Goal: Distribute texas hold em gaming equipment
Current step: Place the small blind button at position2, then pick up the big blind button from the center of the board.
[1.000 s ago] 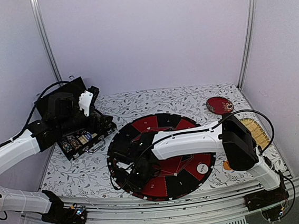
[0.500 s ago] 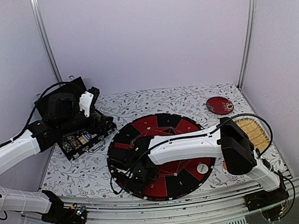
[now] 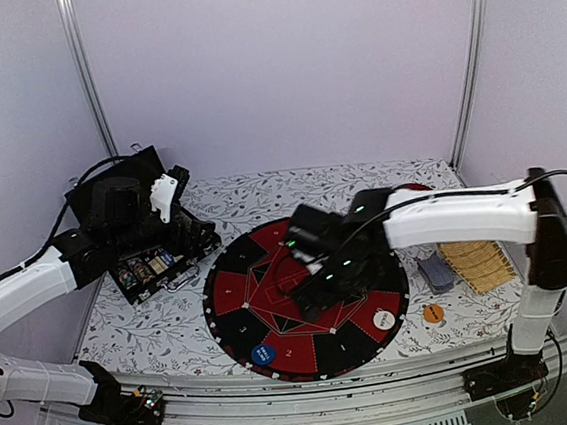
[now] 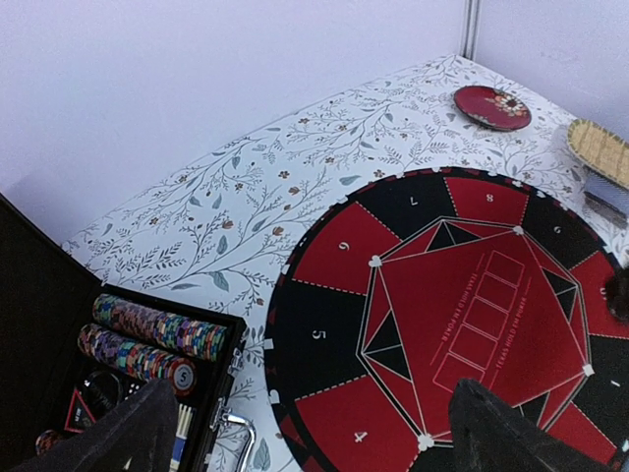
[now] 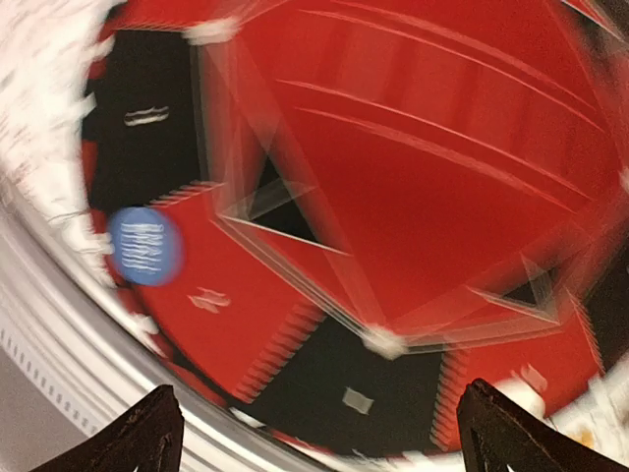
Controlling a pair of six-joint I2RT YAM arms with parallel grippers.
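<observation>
Two end effectors are in view, and we record both as spread wide with nothing between the fingers. The left end effector [image 4: 313, 418] hovers above the open black chip case [image 4: 39, 324] at the left of the tabletop [image 4: 246, 197]. In the case, two rows of striped poker chips [image 4: 147, 329] lie on their sides. The right end effector [image 5: 316, 418] hangs over the middle of the round red-and-black playing mat [image 3: 231, 288]; we note that its wrist view is blurred. The blue button disc [image 3: 263, 354] lies on the mat close to the near rim. The white button disc [image 3: 383, 318] lies on a red segment at the near right. The orange button disc [image 3: 433, 313] lies on the tabletop just beside the mat's right rim. The card deck [image 3: 436, 270], grey-blue back up, lies between the playing mat and the straw-coloured slatted mat [image 3: 474, 264]. We locate the dark red plate [image 4: 491, 106] near the far right corner.
</observation>
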